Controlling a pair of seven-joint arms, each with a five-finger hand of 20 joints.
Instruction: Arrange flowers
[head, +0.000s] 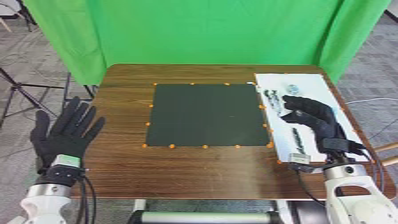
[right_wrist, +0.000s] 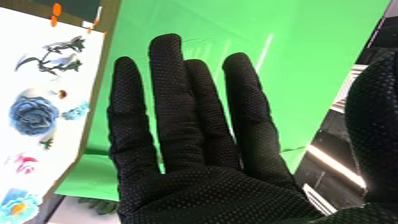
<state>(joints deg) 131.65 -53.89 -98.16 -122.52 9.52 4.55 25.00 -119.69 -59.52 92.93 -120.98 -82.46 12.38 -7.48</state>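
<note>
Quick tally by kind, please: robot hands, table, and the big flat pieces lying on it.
Black fabric-gloved hands, left hand and right hand: 2
Brown wooden table: 1
Dark square mat: 1
White rectangular sheet: 1
Total: 5

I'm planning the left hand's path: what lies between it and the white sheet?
In the head view, tabletop, then the dark mat edged with orange markers, lies between left hand and white sheet.

The left hand (head: 62, 140) is open, fingers spread; the right hand (head: 325, 126) is open too.
</note>
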